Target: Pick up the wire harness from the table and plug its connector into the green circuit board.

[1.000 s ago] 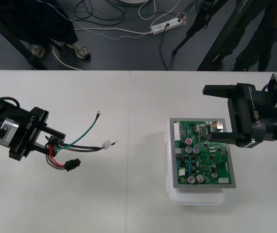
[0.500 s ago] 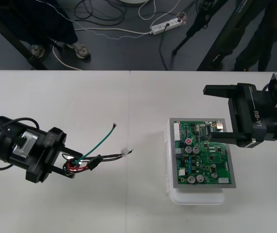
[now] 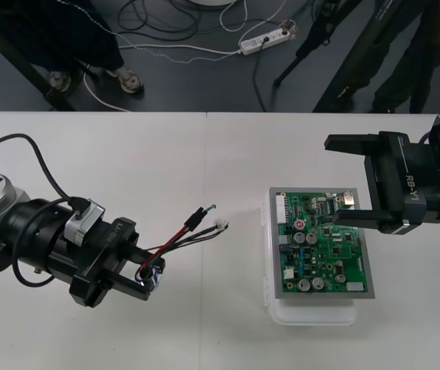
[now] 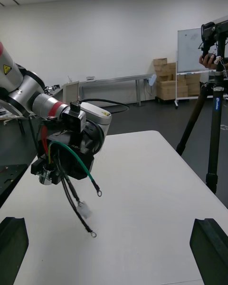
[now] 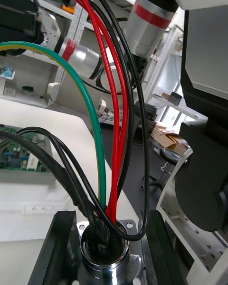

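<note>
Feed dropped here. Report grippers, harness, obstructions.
Left gripper shut on harness at its socket, left of green board. Plug free, short of board, not inserted. Right gripper open, one finger over board: may obstruct.

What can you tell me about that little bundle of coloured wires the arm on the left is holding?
The wire harness is a handful of thin red, black and green wires running out of a round, shiny metal socket with a flange. The left gripper is shut on that socket, one black finger on either side. The wires fan out toward the green circuit board without reaching it; nothing is plugged in.
</note>
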You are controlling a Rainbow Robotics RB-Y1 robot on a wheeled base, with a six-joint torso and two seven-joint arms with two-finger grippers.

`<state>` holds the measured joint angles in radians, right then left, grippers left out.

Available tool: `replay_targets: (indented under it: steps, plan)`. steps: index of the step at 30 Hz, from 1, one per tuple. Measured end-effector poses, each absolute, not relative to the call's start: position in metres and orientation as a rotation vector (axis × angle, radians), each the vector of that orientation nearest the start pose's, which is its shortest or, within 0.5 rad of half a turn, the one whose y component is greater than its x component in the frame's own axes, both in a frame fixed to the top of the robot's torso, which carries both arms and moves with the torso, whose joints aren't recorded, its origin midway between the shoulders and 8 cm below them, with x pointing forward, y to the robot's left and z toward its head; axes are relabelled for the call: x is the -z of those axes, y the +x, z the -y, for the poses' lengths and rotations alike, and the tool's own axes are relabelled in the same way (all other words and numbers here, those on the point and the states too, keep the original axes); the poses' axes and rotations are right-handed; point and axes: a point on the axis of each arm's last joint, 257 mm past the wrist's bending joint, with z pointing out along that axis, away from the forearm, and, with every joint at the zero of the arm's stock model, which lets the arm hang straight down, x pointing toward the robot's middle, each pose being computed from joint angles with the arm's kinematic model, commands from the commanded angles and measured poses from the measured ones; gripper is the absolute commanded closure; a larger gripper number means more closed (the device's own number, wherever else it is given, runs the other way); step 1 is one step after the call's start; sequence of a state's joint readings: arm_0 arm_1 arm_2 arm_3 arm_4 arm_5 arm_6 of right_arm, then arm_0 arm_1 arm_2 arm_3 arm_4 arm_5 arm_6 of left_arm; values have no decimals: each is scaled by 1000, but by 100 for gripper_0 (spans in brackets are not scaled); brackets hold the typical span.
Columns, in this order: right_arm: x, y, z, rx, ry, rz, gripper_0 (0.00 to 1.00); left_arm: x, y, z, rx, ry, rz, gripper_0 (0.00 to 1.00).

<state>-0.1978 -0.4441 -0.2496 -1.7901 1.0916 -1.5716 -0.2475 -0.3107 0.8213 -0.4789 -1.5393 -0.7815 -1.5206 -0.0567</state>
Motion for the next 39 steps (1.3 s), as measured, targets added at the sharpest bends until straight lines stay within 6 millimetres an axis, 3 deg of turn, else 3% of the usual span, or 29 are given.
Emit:
replay_targets:
  steps: [7,12,16,26,35,39]
  plan:
    - [48,333,115,-1015,-1247,-1027,0,157,250,-78,1485,1541,-1151,100]
    - [46,332,115,-1025,-1242,-1026,0,147,272,-75,1508,1464,-1324,100]
    - [46,332,115,-1062,-1223,-1060,0,134,284,-71,1525,1399,-1354,100]
    - [46,332,116,-1063,-1223,-1064,0,122,273,-57,1559,1412,-1303,100]
    - [46,332,116,-1063,-1223,-1064,0,111,274,-50,1817,1198,-1594,100]
    - [46,332,116,-1063,-1223,-1064,0,107,273,-47,1863,1167,-1613,100]
